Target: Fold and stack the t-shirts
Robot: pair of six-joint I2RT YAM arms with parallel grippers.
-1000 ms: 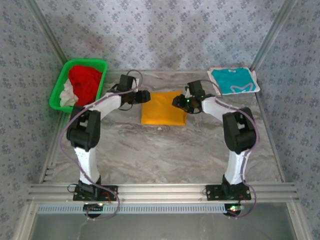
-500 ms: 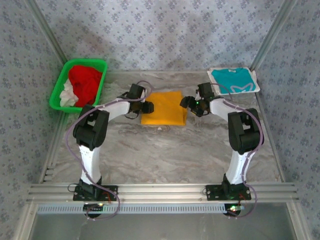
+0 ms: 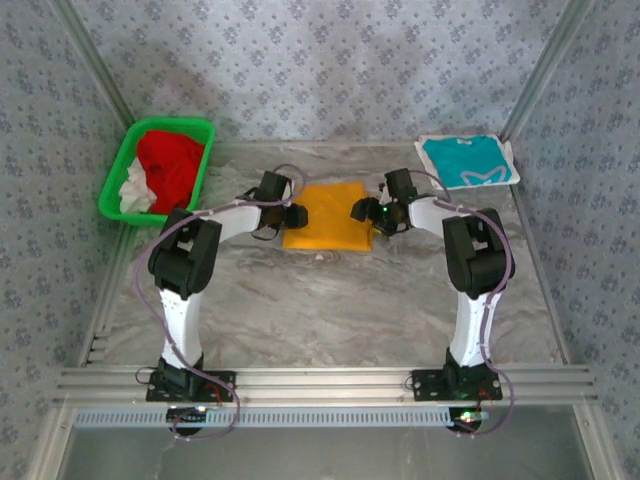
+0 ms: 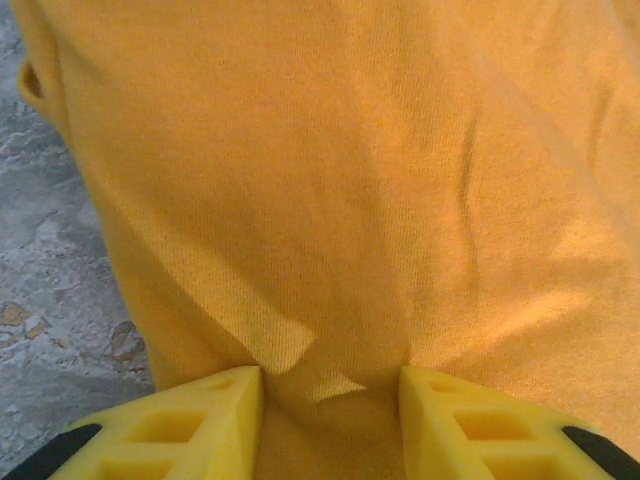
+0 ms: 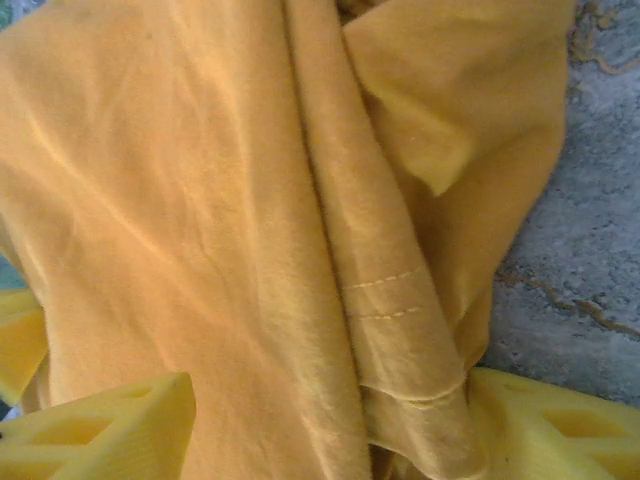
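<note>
Both arms are lower than a second ago, one at each end of the yellow-orange t-shirt [image 3: 328, 215] on the worktop [image 3: 300, 295], its long axis spanning between them; left jaws are narrowed around its edge, clamping uncertain; right jaws are held apart astride cloth

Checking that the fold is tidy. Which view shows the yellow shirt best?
The top view: the whole yellow shirt lies there as a folded rectangle. The left wrist view gives a close-up of smooth cloth, puckered; the right wrist view, layered edges and a stitched hem.
</note>
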